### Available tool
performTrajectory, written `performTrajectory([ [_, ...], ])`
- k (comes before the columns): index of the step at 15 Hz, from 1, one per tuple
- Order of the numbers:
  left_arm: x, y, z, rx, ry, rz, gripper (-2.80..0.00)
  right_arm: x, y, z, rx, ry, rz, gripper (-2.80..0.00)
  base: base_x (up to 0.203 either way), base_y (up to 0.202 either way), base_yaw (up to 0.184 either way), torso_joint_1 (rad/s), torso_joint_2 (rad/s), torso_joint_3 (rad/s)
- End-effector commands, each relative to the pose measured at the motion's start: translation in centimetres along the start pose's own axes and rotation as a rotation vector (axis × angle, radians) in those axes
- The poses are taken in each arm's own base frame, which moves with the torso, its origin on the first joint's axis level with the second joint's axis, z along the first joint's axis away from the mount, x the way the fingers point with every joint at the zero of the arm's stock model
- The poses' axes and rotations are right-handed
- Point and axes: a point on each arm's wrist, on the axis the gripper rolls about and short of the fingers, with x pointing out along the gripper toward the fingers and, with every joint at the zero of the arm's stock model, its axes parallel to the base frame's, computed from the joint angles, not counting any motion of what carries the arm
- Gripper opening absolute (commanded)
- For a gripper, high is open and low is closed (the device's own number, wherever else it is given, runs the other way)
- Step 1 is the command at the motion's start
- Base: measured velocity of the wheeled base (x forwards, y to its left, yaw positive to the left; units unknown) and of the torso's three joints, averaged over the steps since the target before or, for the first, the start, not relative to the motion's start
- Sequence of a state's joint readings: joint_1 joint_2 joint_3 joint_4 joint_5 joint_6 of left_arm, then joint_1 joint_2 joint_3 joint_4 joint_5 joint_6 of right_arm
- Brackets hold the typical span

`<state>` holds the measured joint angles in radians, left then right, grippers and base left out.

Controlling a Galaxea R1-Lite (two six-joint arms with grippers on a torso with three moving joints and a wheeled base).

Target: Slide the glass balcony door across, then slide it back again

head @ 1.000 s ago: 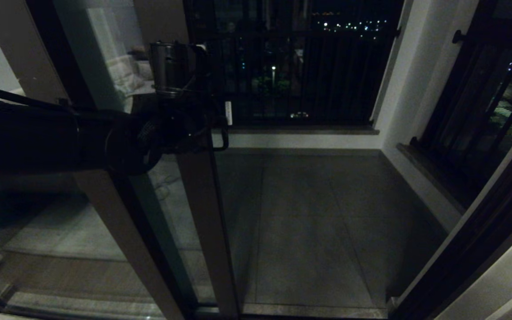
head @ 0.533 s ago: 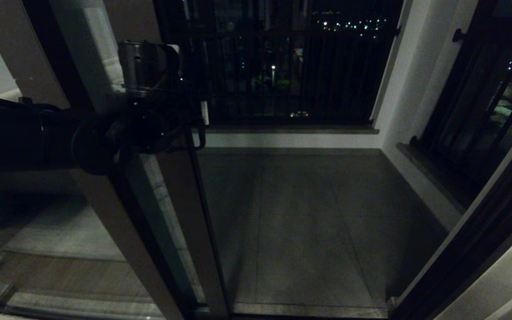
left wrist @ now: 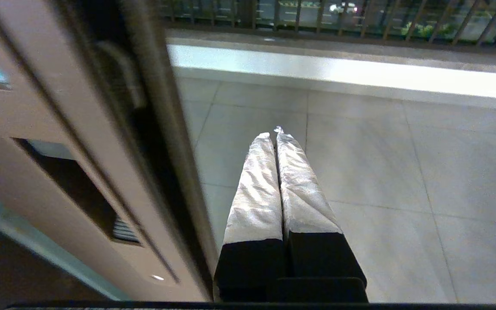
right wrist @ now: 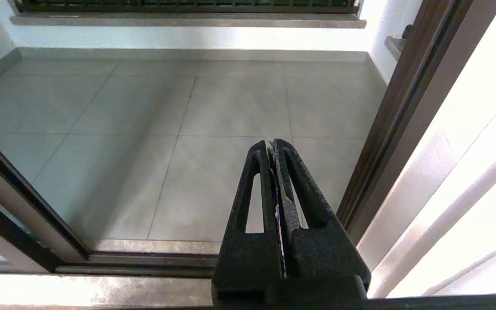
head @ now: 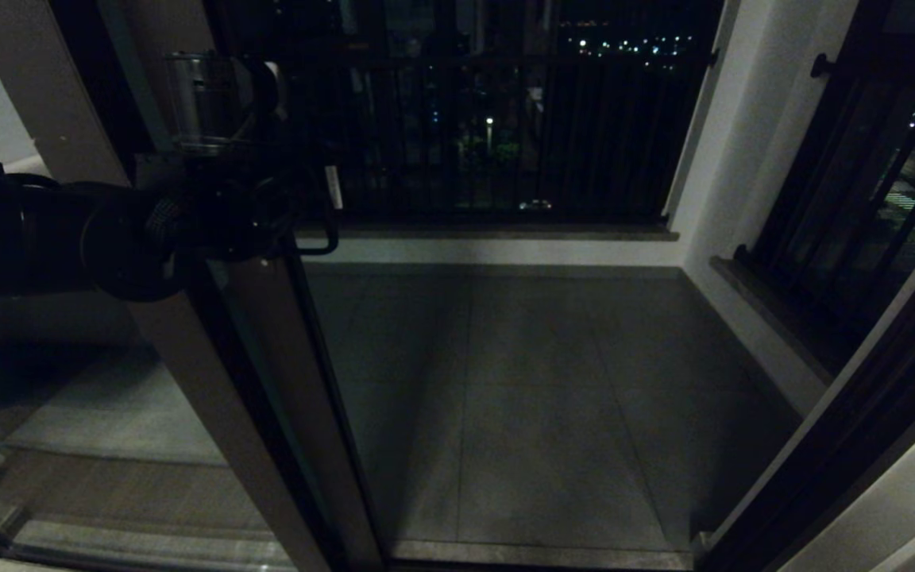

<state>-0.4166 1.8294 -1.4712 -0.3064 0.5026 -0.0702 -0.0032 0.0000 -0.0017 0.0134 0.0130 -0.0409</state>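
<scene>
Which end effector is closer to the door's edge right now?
Left. The left end effector, shut, sits right beside the door edge. The right end effector, shut, hangs apart, over the open threshold.

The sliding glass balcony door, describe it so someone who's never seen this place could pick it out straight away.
Start at the black-barred balcony railing across the far side of the grey tiled floor. On the left of the opening stand tall brown metal frames; the sliding glass balcony door is the one edging the gap. Unlike its neighbour, its stile bears a recessed dark slot handle, and the shut left gripper sits beside it.
</scene>
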Motion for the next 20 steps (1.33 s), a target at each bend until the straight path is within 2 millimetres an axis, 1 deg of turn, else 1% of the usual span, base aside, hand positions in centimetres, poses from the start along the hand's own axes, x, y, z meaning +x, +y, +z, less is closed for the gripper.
performTrajectory([
  [1,-0.6,0.3,0.1,0.002,0.000,-0.003,-2.80,0.0,0.0,0.0,-0.001,0.001,0.001,-2.80,0.000,0.000,0.000,0.000,0.00,0.000],
  [5,-2.5,1.3,-0.3,0.009,0.011,-0.021,-2.80,0.0,0.0,0.0,-0.001,0.001,0.001,-2.80,0.000,0.000,0.000,0.000,0.00,0.000],
  [7,-4.4,2.3,0.4,-0.002,-0.017,-0.028,-2.80,0.0,0.0,0.0,-0.001,0.002,0.001,-2.80,0.000,0.000,0.000,0.000,0.00,0.000],
  [9,-7.1,3.8,1.2,-0.013,-0.037,-0.032,-2.80,0.0,0.0,0.0,-0.001,0.001,0.001,-2.80,0.000,0.000,0.000,0.000,0.00,0.000],
  [11,-10.4,5.6,1.3,-0.020,-0.051,-0.029,-2.80,0.0,0.0,0.0,-0.001,0.001,0.001,-2.80,0.000,0.000,0.000,0.000,0.00,0.000],
  [13,-13.5,7.9,0.5,-0.006,-0.052,-0.001,-2.80,0.0,0.0,0.0,-0.001,0.001,0.001,-2.80,0.000,0.000,0.000,0.000,0.00,0.000],
  [15,-16.6,10.9,0.1,-0.002,-0.085,0.068,-2.80,0.0,0.0,0.0,-0.001,0.001,0.001,-2.80,0.000,0.000,0.000,0.000,0.00,0.000],
  [16,-18.4,12.5,0.2,-0.002,-0.121,0.122,-2.80,0.0,0.0,0.0,-0.001,0.001,0.001,-2.80,0.000,0.000,0.000,0.000,0.00,0.000],
  [18,-22.9,15.3,1.0,-0.001,-0.237,0.232,-2.80,0.0,0.0,0.0,-0.001,0.001,0.001,-2.80,0.000,0.000,0.000,0.000,0.00,0.000],
  [20,-28.2,16.8,1.3,0.021,-0.349,0.287,-2.80,0.0,0.0,0.0,-0.001,0.001,0.001,-2.80,0.000,0.000,0.000,0.000,0.00,0.000],
])
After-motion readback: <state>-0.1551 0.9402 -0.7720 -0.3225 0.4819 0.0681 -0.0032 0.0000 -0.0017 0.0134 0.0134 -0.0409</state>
